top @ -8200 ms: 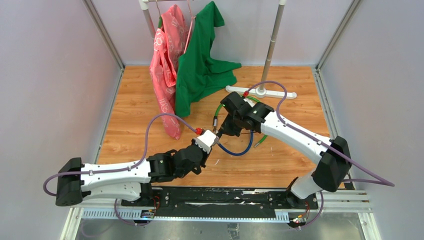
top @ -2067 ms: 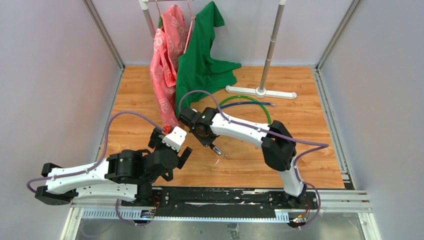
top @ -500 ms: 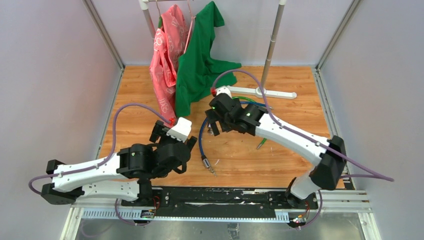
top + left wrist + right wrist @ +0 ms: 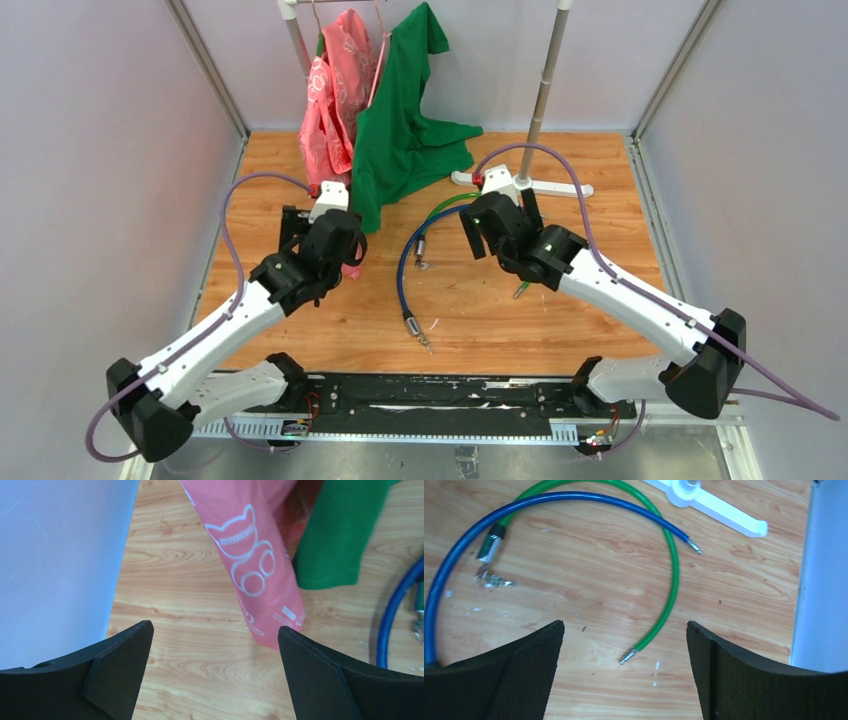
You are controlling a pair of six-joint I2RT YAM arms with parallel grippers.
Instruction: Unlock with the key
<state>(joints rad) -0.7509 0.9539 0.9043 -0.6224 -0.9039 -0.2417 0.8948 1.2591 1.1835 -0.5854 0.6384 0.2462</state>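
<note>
Keys [image 4: 494, 581] lie apart, left of right gripper [image 4: 624, 630].

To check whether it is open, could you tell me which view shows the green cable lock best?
The right wrist view: the green cable lock lies almost whole, both ends apart. The top view shows only parts beside the right arm; the left wrist view catches at most a sliver at its right edge.

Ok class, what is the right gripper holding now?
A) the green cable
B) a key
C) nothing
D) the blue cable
C: the right gripper is open and empty, with the blue cable and green cable lying on the table below it.
</note>
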